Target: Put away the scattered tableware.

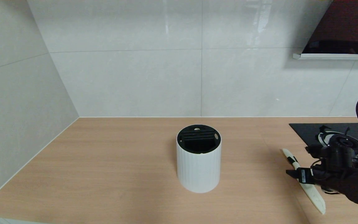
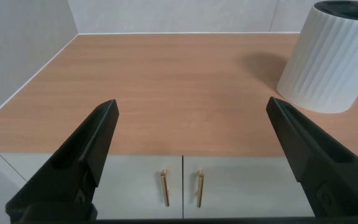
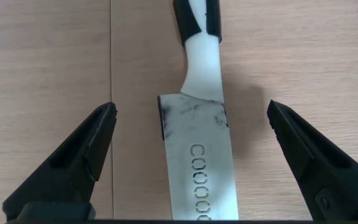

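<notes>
Right gripper [image 3: 191, 107] hangs spread wide, gripping nothing. Directly beneath it, between its black fingers, a knife [image 3: 194, 143] lies flat on the woodgrain counter [image 3: 42, 62]: smooth white blade, grey-smudged, with a row of small ovals and a black-and-white handle. Well to its left stands a white ribbed cylindrical holder [image 1: 199, 165] with a black slotted insert. Left gripper [image 2: 192, 102] — also spread, empty — hovers in front of the counter.

White ribbed holder [image 1: 199, 168], black-marbled white knife [image 3: 197, 149]

White ribbed holder [image 1: 199, 165], knife [image 1: 314, 194] beneath right tool [image 1: 297, 161]
</notes>
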### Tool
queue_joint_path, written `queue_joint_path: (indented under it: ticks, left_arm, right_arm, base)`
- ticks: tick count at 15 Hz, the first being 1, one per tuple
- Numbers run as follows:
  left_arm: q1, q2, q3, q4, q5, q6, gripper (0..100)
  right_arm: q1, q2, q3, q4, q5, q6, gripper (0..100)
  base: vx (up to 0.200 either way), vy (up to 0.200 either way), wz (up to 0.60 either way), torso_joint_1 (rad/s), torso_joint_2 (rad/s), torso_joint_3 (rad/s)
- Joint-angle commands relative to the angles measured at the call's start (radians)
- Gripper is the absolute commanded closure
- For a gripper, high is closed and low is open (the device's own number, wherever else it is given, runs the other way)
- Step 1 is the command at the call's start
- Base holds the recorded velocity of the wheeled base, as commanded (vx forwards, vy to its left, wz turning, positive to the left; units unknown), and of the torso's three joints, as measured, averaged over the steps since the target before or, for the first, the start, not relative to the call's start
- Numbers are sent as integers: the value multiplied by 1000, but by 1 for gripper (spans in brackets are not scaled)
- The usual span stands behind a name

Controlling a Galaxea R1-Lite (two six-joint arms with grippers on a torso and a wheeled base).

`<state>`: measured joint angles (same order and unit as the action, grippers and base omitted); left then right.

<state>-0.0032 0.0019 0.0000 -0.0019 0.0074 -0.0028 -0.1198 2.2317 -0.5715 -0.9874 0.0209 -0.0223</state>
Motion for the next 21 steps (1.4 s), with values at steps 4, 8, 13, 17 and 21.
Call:
queue_joint_path:
  ticks: [4,8,13,17,21]
  left_arm:
    - [0,0,0,-1,0,0,0]
    - [0,0,0,-1,0,0,0]
    - [0,0,0,0,0,0,0]
    - [0,0,0,-1,0,0,0]
    - [0,0,0,0,0,0,0]
  right_arm:
    - [-6,3,1,-2,-22,-13,0]
    - [-8,5,5,-2,-19,-24,0]
    - [-8,6,4,-2,-18,-27,0]
    - [-8,14,5,-2,-18,-28,0]
    - [-8,23,9,-2,-18,-28,100]
  base:
    - [0,0,0,0,0,0]
    - [0,0,0,0,0,0]
    - [0,0,0,0,0,0]
    - [0,0,0,0,0,0]
    - [0,0,0,0,0,0]
